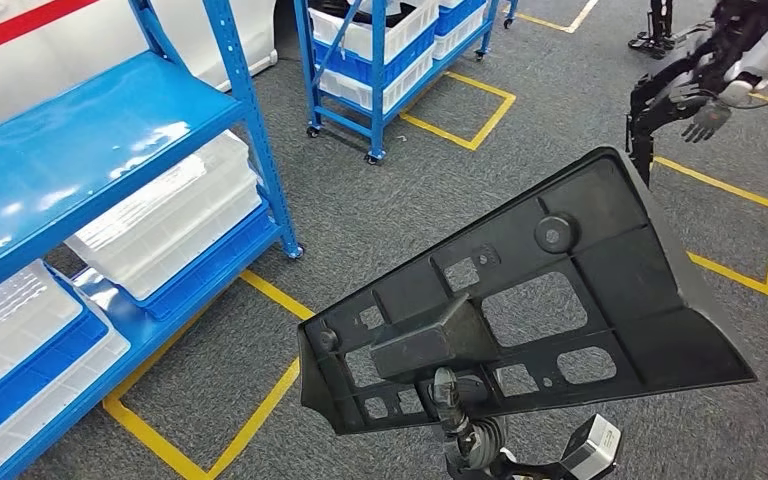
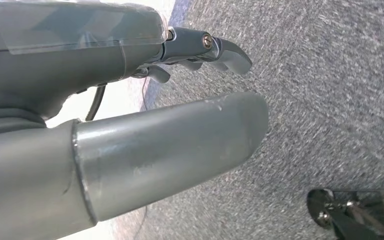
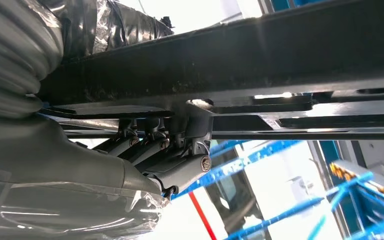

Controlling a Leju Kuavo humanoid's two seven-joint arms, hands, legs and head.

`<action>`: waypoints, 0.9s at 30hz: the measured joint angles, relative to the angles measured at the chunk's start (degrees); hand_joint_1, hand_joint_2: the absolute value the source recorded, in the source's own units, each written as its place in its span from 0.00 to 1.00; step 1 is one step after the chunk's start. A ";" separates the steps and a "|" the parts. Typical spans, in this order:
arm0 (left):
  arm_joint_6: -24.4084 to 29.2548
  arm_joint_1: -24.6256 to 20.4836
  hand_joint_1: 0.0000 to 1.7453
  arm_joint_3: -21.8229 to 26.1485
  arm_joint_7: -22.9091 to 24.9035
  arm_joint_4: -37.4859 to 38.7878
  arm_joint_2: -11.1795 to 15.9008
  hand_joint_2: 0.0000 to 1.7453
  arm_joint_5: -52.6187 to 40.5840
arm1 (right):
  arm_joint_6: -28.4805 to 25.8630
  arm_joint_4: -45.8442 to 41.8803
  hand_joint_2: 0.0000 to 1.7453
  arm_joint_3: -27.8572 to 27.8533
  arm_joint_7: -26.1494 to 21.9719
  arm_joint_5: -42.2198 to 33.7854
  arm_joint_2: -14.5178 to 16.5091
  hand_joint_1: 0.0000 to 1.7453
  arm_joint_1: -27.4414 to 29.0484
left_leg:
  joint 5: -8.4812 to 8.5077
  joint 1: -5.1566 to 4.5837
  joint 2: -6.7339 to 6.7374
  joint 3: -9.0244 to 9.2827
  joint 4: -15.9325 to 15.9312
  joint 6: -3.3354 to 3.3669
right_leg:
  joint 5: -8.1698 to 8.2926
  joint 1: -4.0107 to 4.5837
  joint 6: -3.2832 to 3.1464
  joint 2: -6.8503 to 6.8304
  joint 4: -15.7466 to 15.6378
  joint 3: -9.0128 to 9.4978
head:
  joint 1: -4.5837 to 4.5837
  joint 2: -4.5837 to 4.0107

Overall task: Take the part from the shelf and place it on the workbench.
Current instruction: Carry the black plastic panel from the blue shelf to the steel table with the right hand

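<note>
A large black plastic part point(image 1: 560, 300), a ribbed panel with cut-outs and a raised block, fills the middle and right of the head view, held up above the floor. My right hand point(image 1: 460, 420) grips it from below at its lower edge. In the right wrist view the dark fingers point(image 3: 180, 150) curl up against the underside of the part point(image 3: 280, 60). My left hand point(image 2: 190, 75) hangs over grey carpet with its thumb and fingers apart and nothing in it.
A blue shelf point(image 1: 90, 130) with white and blue bins point(image 1: 170, 215) stands at the left. A second blue rack on wheels point(image 1: 390, 60) is further off. Yellow tape squares point(image 1: 750, 240) mark the grey carpet. Another humanoid robot point(image 1: 710, 70) stands at the upper right.
</note>
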 joint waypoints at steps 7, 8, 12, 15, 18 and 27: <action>-0.27 -0.03 0.00 0.31 -0.02 -0.01 -0.18 0.00 0.08 | -0.02 0.04 1.00 -0.26 0.03 -0.14 0.35 1.00 0.37 | -3.57 1.08 -2.97 -3.06 6.73 -2.54 | -3.82 0.85 -3.53 1.41 -9.40 4.10 | -0.02 0.00; -0.29 0.14 0.00 0.39 -0.02 -0.01 -0.21 0.00 0.11 | -0.02 0.08 1.00 -0.28 0.04 -0.16 0.36 1.00 0.36 | -5.84 1.08 -4.47 -4.44 10.42 -2.57 | -3.53 1.00 -3.88 2.01 -9.36 3.77 | -0.03 0.00; -0.43 0.49 0.00 0.94 -0.01 0.00 -0.26 0.00 0.28 | -0.09 0.28 1.00 -0.42 0.06 -0.26 0.37 1.00 0.48 | -6.79 1.00 -5.76 -5.86 16.49 -2.16 | -2.87 1.69 -4.28 5.04 -8.86 2.77 | -0.03 0.00; -0.77 0.52 0.00 1.24 -0.11 0.00 -0.26 0.00 0.28 | -0.42 0.32 1.00 -0.50 0.07 -0.14 0.43 1.00 0.53 | -2.28 0.98 -8.48 0.02 5.97 -1.40 | -2.89 1.76 -3.97 7.27 -8.18 2.31 | -0.02 0.00; -1.05 0.42 0.00 1.45 -0.31 -0.01 -0.30 0.00 0.25 | -0.91 0.33 1.00 -0.65 0.08 0.21 0.53 1.00 0.66 | -1.99 0.81 -9.53 1.63 2.41 -1.20 | -2.44 1.44 -2.95 9.15 -7.95 1.48 | -0.02 0.00; -1.19 0.41 0.00 1.77 -0.50 -0.02 -0.52 0.00 -0.05 | -1.09 0.76 1.00 -1.46 0.08 0.43 0.52 1.00 1.55 | -1.45 0.67 -3.07 1.76 0.30 0.41 | -7.80 1.08 -1.04 3.41 6.86 -6.61 | 0.07 0.00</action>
